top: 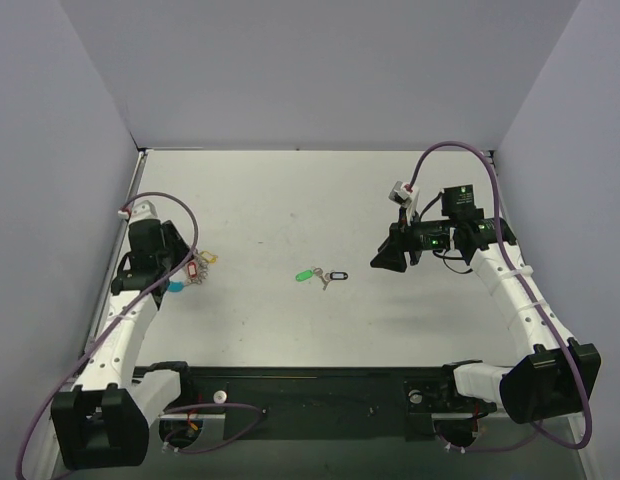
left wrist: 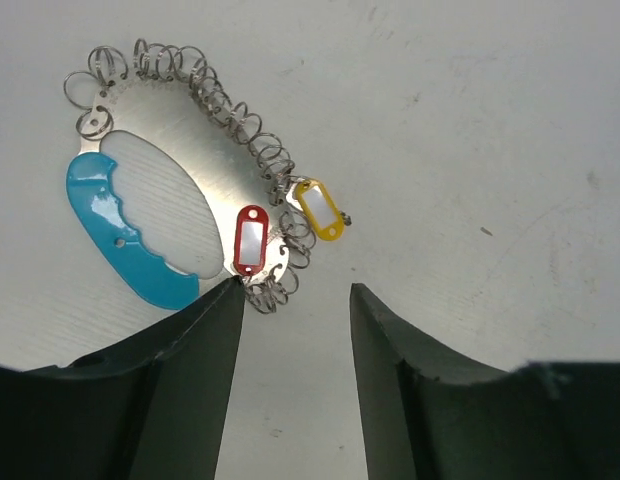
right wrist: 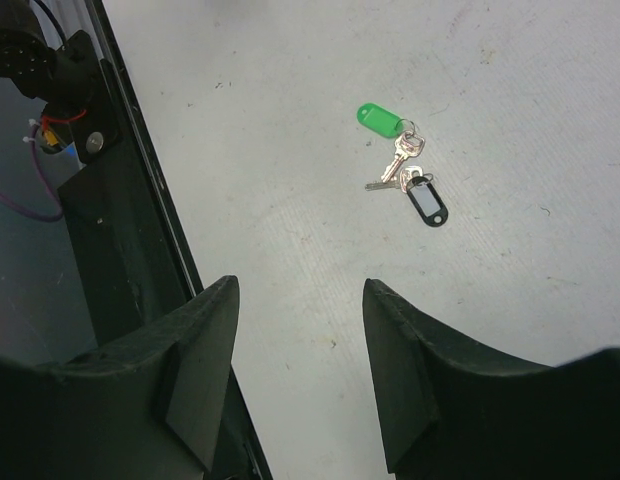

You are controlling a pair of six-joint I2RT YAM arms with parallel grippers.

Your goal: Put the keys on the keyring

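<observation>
The left gripper point(left wrist: 290, 300) was open, with nothing between its fingers. The keyring point(left wrist: 215, 160) lay flat on the table point(top: 290, 200) on the left side, below those fingers. The fingertips were well above it. The keyring was a long oval. In the left wrist view its long way ran from the top left down to the bottom right. Its blue piece point(left wrist: 110, 225) sat along the left side. A red tag point(left wrist: 251, 240) and a yellow tag point(left wrist: 320, 210) hung at the near end. I could not tell for sure if the red one was hooked on.

The right gripper point(right wrist: 300, 300) was open too and held nothing. The green-tag key point(right wrist: 378, 117) and the black-tag key point(right wrist: 427, 203) lay near the middle of the table. From above they made a line from left to right, green tag on the left, with the metal ends meeting in the middle.

Those two keys touched, so grabbing one could drag the other away. They were flat and thin, so fingers could slip off. Nothing held the keyring, so a push could slide it.
</observation>
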